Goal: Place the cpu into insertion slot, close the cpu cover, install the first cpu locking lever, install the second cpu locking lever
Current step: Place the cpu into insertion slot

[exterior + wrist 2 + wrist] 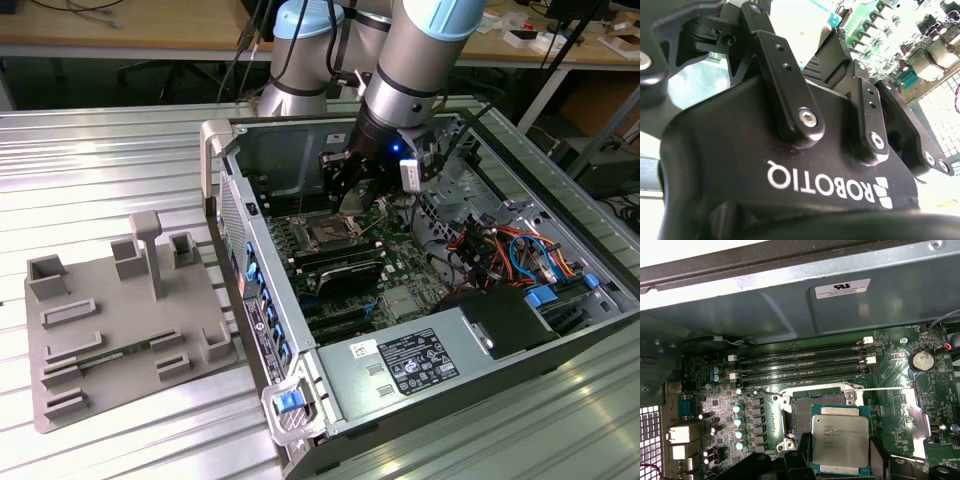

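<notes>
Robot gripper (350,192) is inside an open PC case (232,205), claw closed on the cpu (840,442) at two opposite edges, metal top showing. In first wrist view the cpu sits just over the insertion slot (807,407), partly covering it. Long memory slots (805,362) lie just beyond the slot.

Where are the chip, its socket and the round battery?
chip (840,440), first wrist view: middle of its silver top.
socket (801,414), first wrist view: dark bare part beside the chip.
battery (921,360), first wrist view: centre of its round face.
</notes>
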